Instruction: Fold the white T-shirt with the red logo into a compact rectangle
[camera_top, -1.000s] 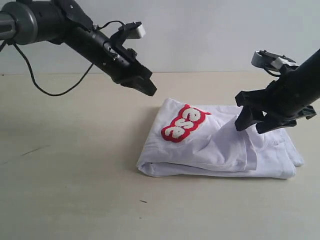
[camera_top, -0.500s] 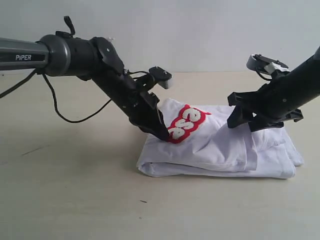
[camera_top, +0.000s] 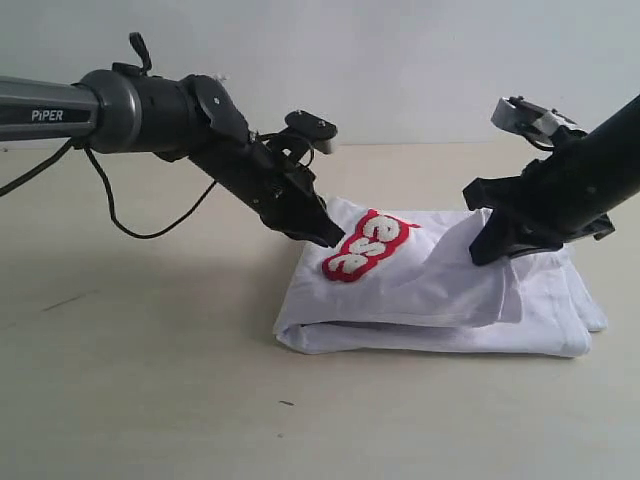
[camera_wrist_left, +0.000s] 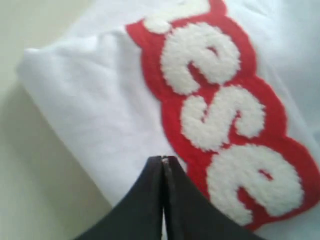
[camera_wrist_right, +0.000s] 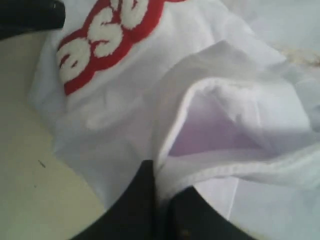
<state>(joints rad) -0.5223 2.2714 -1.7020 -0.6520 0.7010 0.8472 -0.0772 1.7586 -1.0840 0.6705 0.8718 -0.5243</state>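
- Up comes the left hand (camera_top: 333, 237): half a second back its tip was down at the near end of the red logo (camera_top: 366, 246), now it sits higher, by the shirt's far-left edge.
- Across the way, the right hand (camera_top: 490, 250) has snapped closed from open and raised a flap of cloth with it.
- Centre stage, the white T-shirt (camera_top: 430, 300) lies folded into a thick bundle on the table (camera_top: 150, 390), a little right of the middle.
- Its logo faces up on the left part of the top layer, running at a slant; the puffy white letters "ese" read clearly in the left wrist view (camera_wrist_left: 225, 115).
- Right hand: clenched on a hemmed edge of the shirt's top layer (camera_wrist_right: 220, 167), cloth caught between the dark fingers (camera_wrist_right: 135, 205), and the flap slopes up to it.
- Left hand: jaws pressed tight together, nothing between them (camera_wrist_left: 163, 167), tip just beside the logo over the shirt's corner; touching the cloth or not, I cannot tell.
- Farther out, a black cable (camera_top: 130, 225) loops below the left arm.
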